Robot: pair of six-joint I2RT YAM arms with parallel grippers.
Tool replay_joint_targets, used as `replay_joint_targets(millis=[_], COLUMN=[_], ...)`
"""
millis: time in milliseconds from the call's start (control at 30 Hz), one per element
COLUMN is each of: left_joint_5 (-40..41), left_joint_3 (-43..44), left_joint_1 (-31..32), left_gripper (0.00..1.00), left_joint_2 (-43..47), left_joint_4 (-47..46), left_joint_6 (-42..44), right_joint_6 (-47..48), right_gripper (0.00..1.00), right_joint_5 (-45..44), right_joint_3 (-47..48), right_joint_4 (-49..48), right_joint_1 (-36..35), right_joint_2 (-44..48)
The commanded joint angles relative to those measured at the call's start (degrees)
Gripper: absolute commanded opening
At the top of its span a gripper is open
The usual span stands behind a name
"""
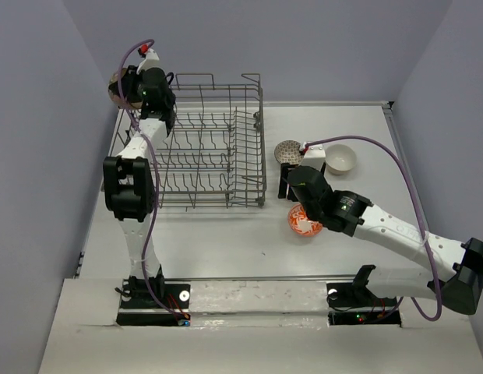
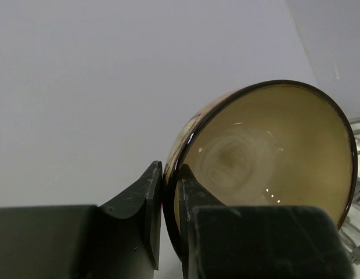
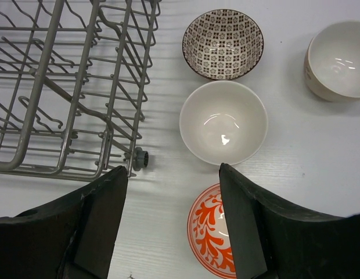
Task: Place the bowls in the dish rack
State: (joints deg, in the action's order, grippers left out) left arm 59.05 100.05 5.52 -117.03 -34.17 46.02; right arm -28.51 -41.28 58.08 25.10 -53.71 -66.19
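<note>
**Brown bowl held aloft by the rack's far-left corner, four bowls on the table**

The left gripper (image 2: 169,174) is clamped nearly closed on the rim of the brown bowl (image 2: 267,157), one finger outside the wall and one against the cream inside. In the top view the bowl is held tilted on its side, in the air, just off the far-left corner of the dish rack (image 1: 214,140), which holds no bowls.

The right gripper (image 3: 173,174) hovers with its jaws spread wide and nothing between them. It hangs above the table (image 1: 226,241), just right of the rack's near-right corner. Below it, a plain white bowl (image 3: 223,122) sits upright. The grey-patterned bowl (image 3: 223,43) lies just beyond that, the second white bowl (image 3: 339,58) further right, and the orange-red bowl (image 3: 212,232) nearest the arm bases. All four stand upright, outside the rack.
</note>
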Motion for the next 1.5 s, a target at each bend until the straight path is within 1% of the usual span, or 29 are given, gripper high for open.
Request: replay_joint_targets(millis=[0, 100, 233, 333, 600, 800, 1000, 1100, 1467], left_joint_5=[0.5, 0.4, -1.6, -1.4, -3.8, -5.3, -5.1, -6.9, -7.9], left_joint_3=[-1.2, -2.6, -5.0, -6.6, -10.5, -14.6, -15.8, -17.5, -18.7], left_joint_1=[0.1, 0.0, 0.1, 0.0, 0.2, 0.7, 1.1, 1.2, 2.5], left_gripper=[0.0, 0.0, 0.0, 0.0, 0.0, 0.0, 0.0, 0.0, 0.0], left_joint_2=[0.1, -0.3, -0.3, -0.6, -0.8, -1.6, -2.8, -2.3, -4.3], left_joint_4=[-17.2, -20.3, -21.8, -25.8, -29.0, -35.1, -39.4, -40.3, -41.6], left_joint_6=[6.8, 8.9, 10.7, 12.8, 15.5, 18.8, 21.7, 23.1, 26.5], right_joint_6=[0.0, -0.1, 0.1, -0.1, -0.7, -0.3, -0.3, -0.1, 0.2], right_gripper=[0.7, 0.7, 0.7, 0.7, 0.71, 0.71, 0.72, 0.72, 0.72], right_joint_5=[0.2, 1.3, 1.8, 2.1, 3.0, 3.2, 4.3, 4.3, 4.8], right_joint_3=[-0.6, -1.1, -1.4, -1.5, -2.1, -1.5, -1.3, -1.3, -0.5], right_joint_4=[-4.8, -5.5, -5.6, -5.7, -6.1, -6.5, -7.2, -7.3, -8.1], right_joint_1=[-0.3, -0.3, -0.3, -0.3, -0.3, -0.3, -0.3, -0.3, -0.3], right_joint_2=[1.0, 1.2, 1.0, 0.7, 0.8, -0.2, -1.8, -2.2, -3.7])
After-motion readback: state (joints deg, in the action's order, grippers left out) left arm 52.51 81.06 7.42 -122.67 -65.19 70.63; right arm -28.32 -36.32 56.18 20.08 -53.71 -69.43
